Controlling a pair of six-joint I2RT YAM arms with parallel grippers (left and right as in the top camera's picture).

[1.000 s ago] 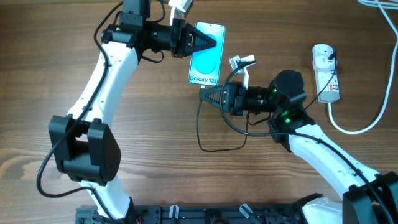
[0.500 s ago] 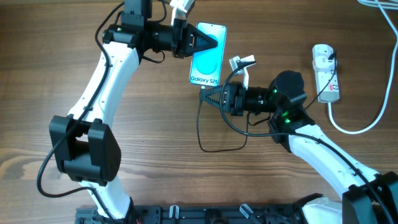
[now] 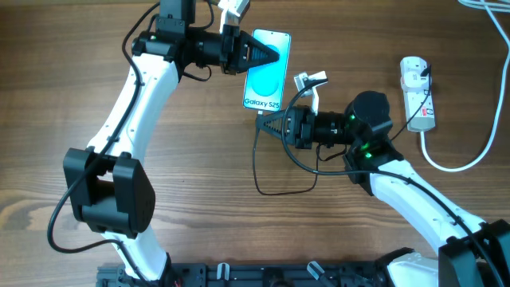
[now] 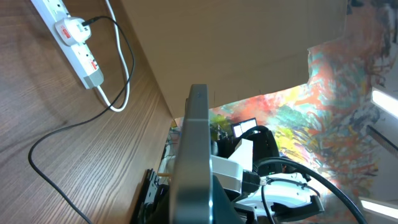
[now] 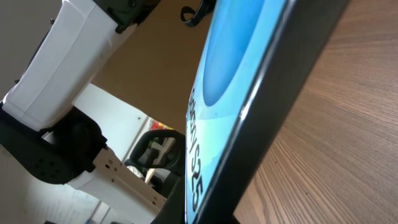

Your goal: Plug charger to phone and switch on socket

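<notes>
Across the brown wooden table, toward twelve o'clock, the left gripper clamps one long edge of the small rectangular turquoise-screened phone; at its foot the right gripper pinches the thin black charger cable, and the white oblong power strip lies well apart at three o'clock. A crooked push could jam the tip or twist the phone out of that clamp, I'd say. Neither metal tip nor port shows; the right wrist view gives mostly phone screen and edge.
</notes>
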